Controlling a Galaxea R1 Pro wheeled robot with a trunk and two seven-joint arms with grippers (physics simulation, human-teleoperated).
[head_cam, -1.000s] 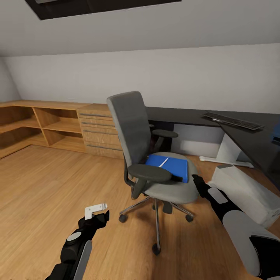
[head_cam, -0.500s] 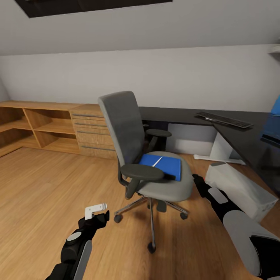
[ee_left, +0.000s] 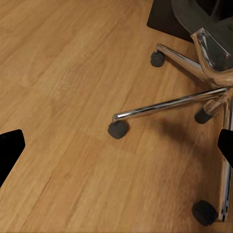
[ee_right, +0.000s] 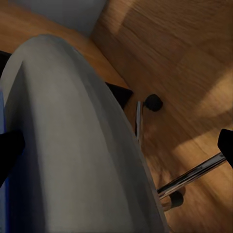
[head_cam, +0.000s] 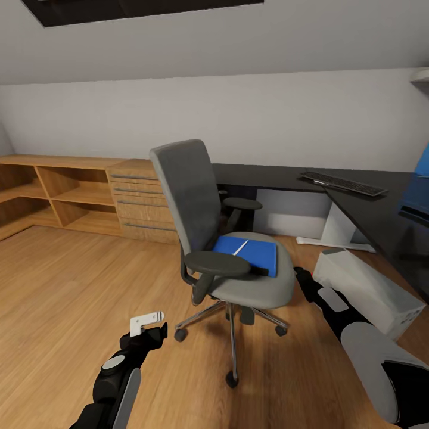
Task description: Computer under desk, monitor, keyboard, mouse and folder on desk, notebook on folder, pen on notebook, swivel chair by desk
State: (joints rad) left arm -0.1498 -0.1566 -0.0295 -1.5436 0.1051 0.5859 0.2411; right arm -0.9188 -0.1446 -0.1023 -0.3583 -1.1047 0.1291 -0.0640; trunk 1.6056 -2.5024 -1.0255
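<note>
The grey swivel chair point(head_cam: 190, 196) stands mid-room on the wood floor, its seat turned toward the black desk point(head_cam: 274, 176). On the seat lies a blue flat folder point(head_cam: 253, 253) with the thin white pen point(head_cam: 241, 248) on top of it. The long dark keyboard point(head_cam: 342, 183) rests on the desk's far corner. A light-grey computer case point(head_cam: 363, 292) lies on the floor by the desk's edge. My left gripper point(head_cam: 147, 327) hangs open, low and left of the chair's chrome base point(ee_left: 194, 97). My right gripper point(head_cam: 302, 278) is open just right of the seat edge point(ee_right: 73, 145).
A light-wood chest of drawers point(head_cam: 142, 199) and open shelves point(head_cam: 53, 193) line the back left wall. A white desk leg point(head_cam: 335, 233) stands behind the case. Something blue point(head_cam: 420, 193) sits on the desk at the right edge. Open floor point(head_cam: 71, 280) lies to the left.
The camera turned right a second ago, so the chair and desk slid left in the picture. Over the last half second nothing has moved.
</note>
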